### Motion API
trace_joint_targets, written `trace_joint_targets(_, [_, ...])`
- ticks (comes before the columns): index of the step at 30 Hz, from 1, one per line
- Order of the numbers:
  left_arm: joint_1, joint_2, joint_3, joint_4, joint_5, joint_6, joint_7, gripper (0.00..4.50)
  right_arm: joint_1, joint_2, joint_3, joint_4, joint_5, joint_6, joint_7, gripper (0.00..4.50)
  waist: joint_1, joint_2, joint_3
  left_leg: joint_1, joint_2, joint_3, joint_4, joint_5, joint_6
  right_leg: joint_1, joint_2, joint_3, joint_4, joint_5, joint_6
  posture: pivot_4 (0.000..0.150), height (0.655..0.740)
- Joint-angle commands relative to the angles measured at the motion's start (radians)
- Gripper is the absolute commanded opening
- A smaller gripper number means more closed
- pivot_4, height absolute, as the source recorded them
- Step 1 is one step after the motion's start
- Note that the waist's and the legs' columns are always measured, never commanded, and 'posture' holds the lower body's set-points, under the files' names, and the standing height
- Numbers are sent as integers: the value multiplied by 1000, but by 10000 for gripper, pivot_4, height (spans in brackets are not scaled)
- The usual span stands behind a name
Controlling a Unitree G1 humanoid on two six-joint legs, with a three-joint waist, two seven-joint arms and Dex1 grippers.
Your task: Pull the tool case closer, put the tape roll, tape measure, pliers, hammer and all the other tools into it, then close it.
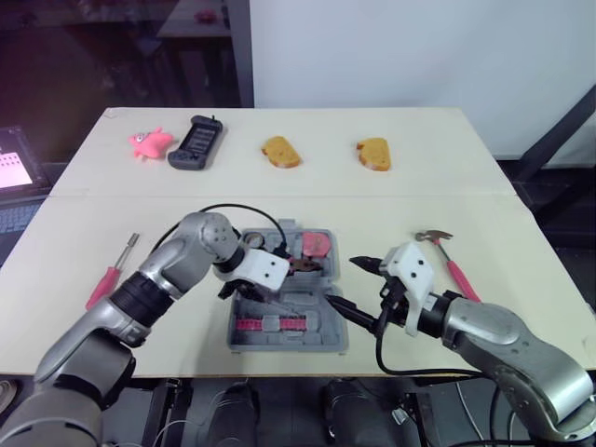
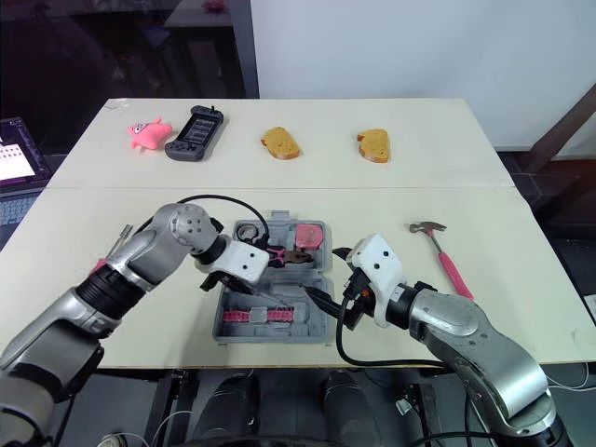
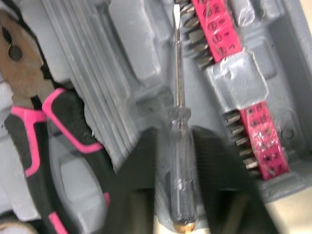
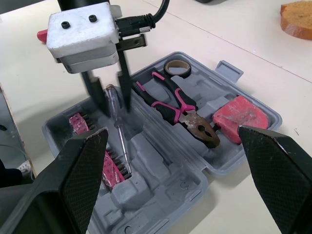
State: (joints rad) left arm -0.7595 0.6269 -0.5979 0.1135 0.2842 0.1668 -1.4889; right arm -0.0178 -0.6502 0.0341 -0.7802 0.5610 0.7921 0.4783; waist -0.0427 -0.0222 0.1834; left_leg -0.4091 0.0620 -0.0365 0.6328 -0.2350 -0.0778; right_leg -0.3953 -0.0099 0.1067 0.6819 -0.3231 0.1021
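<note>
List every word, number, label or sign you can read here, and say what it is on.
No text here can be read.
laptop screen: rows of marks, too small to read.
black handheld device: keys too small to read.
pink bit holder: round marks, blurred.
screwdriver: clear handle, no print visible.
tape measure: no label visible.

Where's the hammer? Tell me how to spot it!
Look at the table, then at the open grey case near its front edge. The hammer lies on the table right of the case. It alone has a metal claw head on its pink handle.
</note>
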Motion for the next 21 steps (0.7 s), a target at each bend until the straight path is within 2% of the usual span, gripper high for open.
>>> trace_joint_targets(1, [-3,6,7,-17,-1,-4,-2,23088,-1,4,-4,-34,-3,-15,0,45000,-1,0,0,0,0,0,0,0,0,0,0,0,0,0,0,1500,7400])
trace_joint_targets(17, [13,-3,-18,10,37,-24,21,23088,9,6,-12,-42,2,-13,-6,45000,0,0,0,0,0,0,0,0,0,0,0,0,0,0,0,1500,7400])
trace_joint_targets(19, [12,-6,-16,11,38,-21,19,17714,9,6,-12,-43,2,-13,-6,45000,0,0,0,0,0,0,0,0,0,0,0,0,0,0,0,1500,7400])
trace_joint_targets(21, [11,-6,-16,12,39,-19,16,9417,10,6,-12,-43,2,-13,-7,45000,0,0,0,0,0,0,0,0,0,0,0,0,0,0,0,1500,7400])
